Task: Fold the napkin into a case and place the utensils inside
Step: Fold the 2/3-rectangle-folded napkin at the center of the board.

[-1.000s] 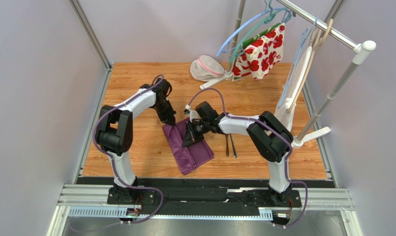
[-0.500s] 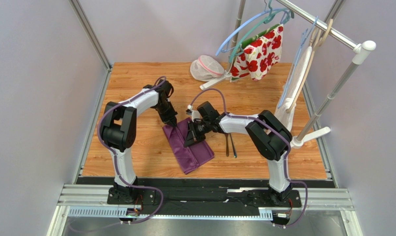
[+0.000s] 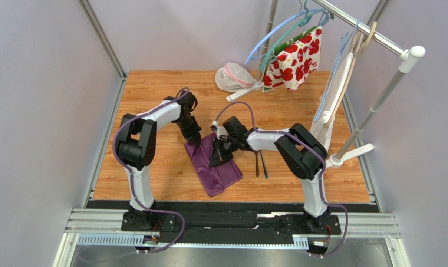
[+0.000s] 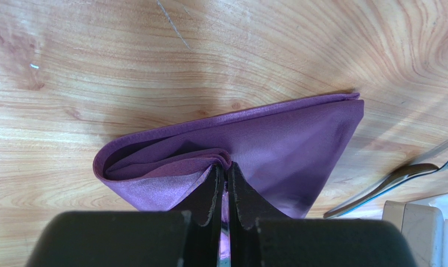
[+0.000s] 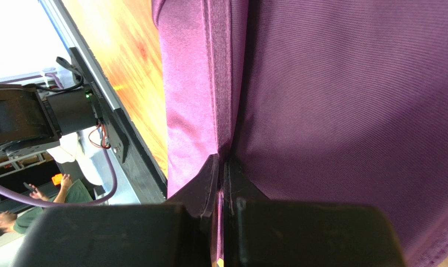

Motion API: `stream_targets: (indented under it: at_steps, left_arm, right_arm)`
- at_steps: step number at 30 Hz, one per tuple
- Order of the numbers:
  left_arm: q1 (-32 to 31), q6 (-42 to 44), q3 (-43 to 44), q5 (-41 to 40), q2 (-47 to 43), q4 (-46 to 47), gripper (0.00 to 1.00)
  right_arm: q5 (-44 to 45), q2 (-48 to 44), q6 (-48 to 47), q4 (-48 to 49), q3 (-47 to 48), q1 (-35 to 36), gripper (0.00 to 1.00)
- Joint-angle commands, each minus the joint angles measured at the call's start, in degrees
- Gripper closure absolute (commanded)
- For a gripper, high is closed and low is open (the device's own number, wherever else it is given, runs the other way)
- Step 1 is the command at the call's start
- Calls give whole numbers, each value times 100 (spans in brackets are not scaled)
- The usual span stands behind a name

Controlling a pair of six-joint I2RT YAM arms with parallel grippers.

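While pinching the plum napkin at centre frame, left gripper nipped shut on its upper-left edge and right gripper on a middle crease, risks uneven pulling, slipping a layer, undoing the fold or sweeping the utensils lying just right.

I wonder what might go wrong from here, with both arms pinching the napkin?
The left fingers pinch only a thin bunched edge of the napkin, which may slip out if pulled. The right fingers grip beside a seam, so uneven pulling might undo the fold. The utensils lie close and might get nudged.
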Motion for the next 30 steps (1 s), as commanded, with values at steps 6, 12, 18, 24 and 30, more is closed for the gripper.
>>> stream_targets:
  at_steps: [6,12,18,24,30]
  left_arm:
    - [110,112,520,-338,-127,778,86]
    - [110,305,652,-311,-531,620,72]
    - [102,455,635,-153,-821,488,69]
    - [40,534,65,40,-1199,672,81]
    - [-57,727,-525,128,-1559,699,90]
  right_arm:
    - [-9,-31,-196,-868,48,92,95]
    - [70,21,-196,-868,13,83,91]
    - [114,-57,-179,-894,39,83,86]
    - [289,-242,-345,-1342,329,83,76]
    - [745,-672,-723,-2194,795,-31,58]
